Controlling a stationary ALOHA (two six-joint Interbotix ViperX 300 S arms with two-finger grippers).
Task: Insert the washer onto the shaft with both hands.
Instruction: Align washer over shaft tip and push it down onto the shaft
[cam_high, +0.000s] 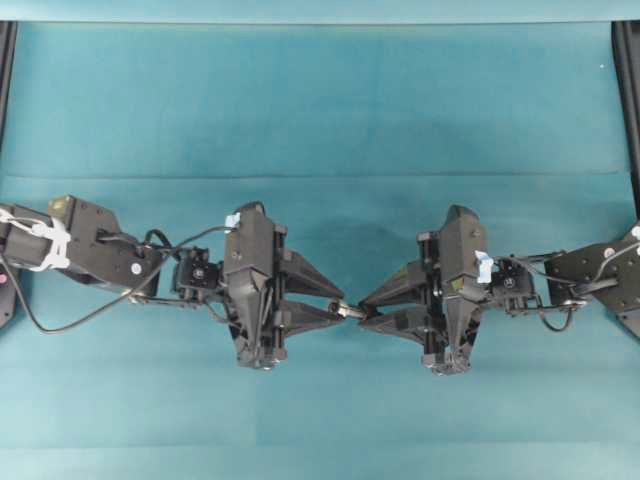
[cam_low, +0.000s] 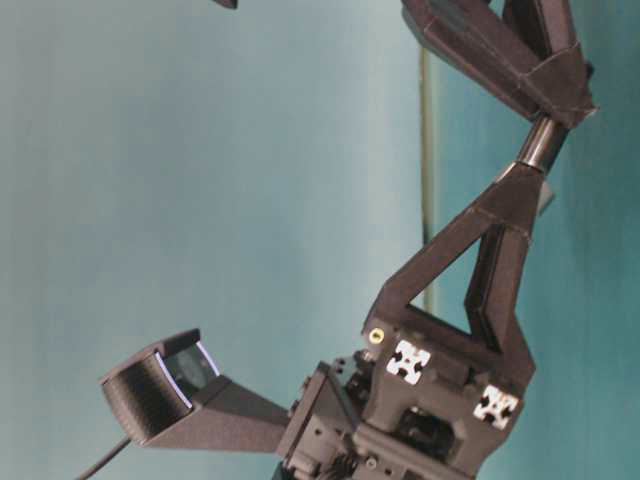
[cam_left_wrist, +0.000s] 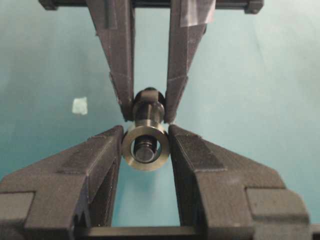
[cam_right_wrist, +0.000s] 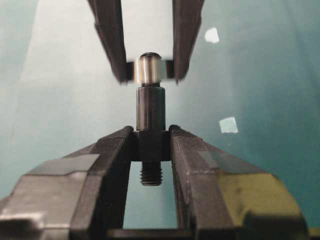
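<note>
While the washer (cam_left_wrist: 145, 148) is pinched between the partly closed fingers of the left end effector (cam_left_wrist: 145, 145) and the shaft (cam_right_wrist: 150, 107) is clamped by its collar in the tightly closed right end effector (cam_right_wrist: 150, 145), both above the table (cam_high: 320, 110), only the shaft's tip is seen inside the ring. If the axes are tilted against each other as the parts are pushed together, the washer could be jammed on the step, twisted in the grip, or dropped.

Above the table (cam_high: 320, 100), the left gripper (cam_high: 338, 304) and right gripper (cam_high: 366, 312) meet tip to tip at the middle. The washer (cam_left_wrist: 145, 148) sits between the left fingers (cam_left_wrist: 100, 155); the shaft (cam_right_wrist: 150, 112) sits between the right fingers, its end inside the washer's hole. Tape scraps (cam_right_wrist: 228, 124) lie on the table to one side.
</note>
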